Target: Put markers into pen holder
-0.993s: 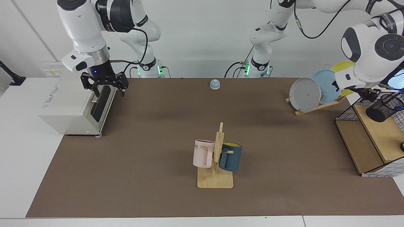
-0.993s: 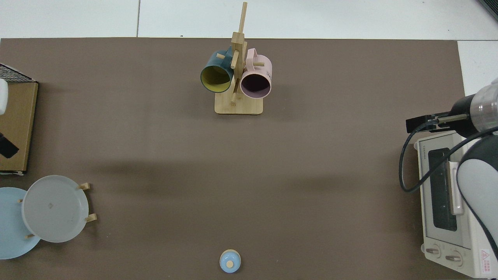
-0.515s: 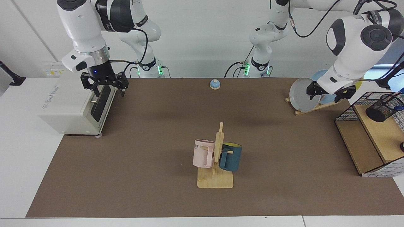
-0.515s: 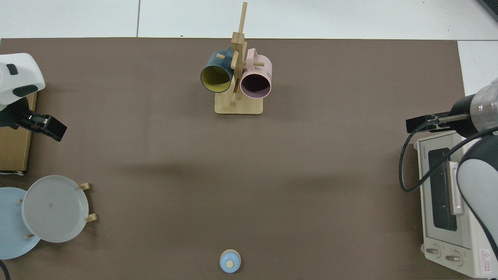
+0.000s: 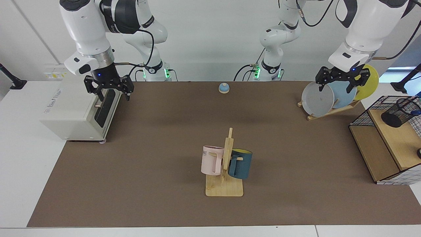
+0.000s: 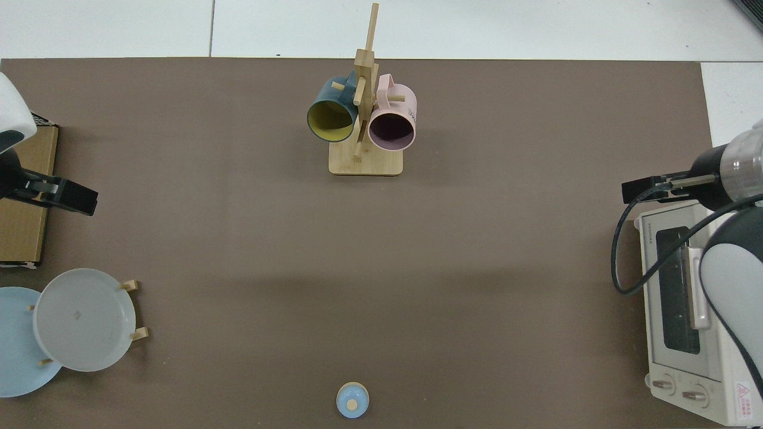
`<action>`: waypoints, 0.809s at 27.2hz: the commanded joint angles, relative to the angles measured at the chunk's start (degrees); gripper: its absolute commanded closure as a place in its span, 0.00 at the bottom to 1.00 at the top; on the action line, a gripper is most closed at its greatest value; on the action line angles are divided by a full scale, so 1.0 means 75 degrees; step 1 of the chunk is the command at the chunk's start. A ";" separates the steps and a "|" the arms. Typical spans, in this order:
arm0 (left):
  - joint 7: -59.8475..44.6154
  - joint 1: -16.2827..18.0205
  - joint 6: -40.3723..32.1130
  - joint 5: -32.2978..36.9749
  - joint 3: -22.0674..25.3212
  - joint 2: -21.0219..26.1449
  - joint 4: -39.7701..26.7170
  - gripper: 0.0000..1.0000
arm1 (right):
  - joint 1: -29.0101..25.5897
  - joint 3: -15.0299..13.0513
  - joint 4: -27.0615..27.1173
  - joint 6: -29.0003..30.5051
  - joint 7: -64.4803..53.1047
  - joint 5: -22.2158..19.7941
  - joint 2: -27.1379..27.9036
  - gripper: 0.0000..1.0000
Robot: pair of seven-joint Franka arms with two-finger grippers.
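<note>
The left gripper (image 5: 342, 82) hangs with its black fingers spread and nothing between them, in front of the grey (image 5: 317, 98), pale blue (image 5: 343, 95) and yellow plates (image 5: 367, 86) that stand on edge in a slatted wooden plate rack (image 5: 332, 111). Off to one side of it, well apart, the pen holder (image 5: 399, 112), a small black wire-mesh cup, lies tilted on the wooden top shelf of a black wire-grid rack (image 5: 381, 144); the blue end of the marker (image 5: 415, 112) pokes out of its mouth. The right gripper (image 5: 110, 88) waits, fingers parted and empty, just in front of the glass door of a boxy cream toaster oven (image 5: 77, 110). A matte brown mat (image 5: 164, 148) covers the white table (image 5: 23, 164), with a plain white wall behind. Near the middle, a wooden mug tree (image 5: 225, 171) holds a pink mug (image 5: 211, 160) and a dark blue mug (image 5: 240, 164) with a yellow inside. A small blue domed bell (image 5: 224, 88) sits at the mat's far edge.
</note>
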 commanded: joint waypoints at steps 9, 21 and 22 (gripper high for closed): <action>0.0470 -0.1832 0.0358 -0.0971 0.2667 -0.0149 -0.0180 0.00 | -0.0155 0.0108 -0.0074 -0.0038 -0.0138 0.0027 -0.0069 0.00; 0.0541 -0.2936 0.0697 -0.0936 0.3561 -0.0196 -0.0180 0.00 | -0.0155 0.0108 -0.0074 -0.0038 -0.0138 0.0027 -0.0069 0.00; 0.0541 -0.2948 0.0733 -0.0936 0.3573 -0.0219 -0.0192 0.00 | -0.0155 0.0108 -0.0074 -0.0038 -0.0138 0.0016 -0.0069 0.00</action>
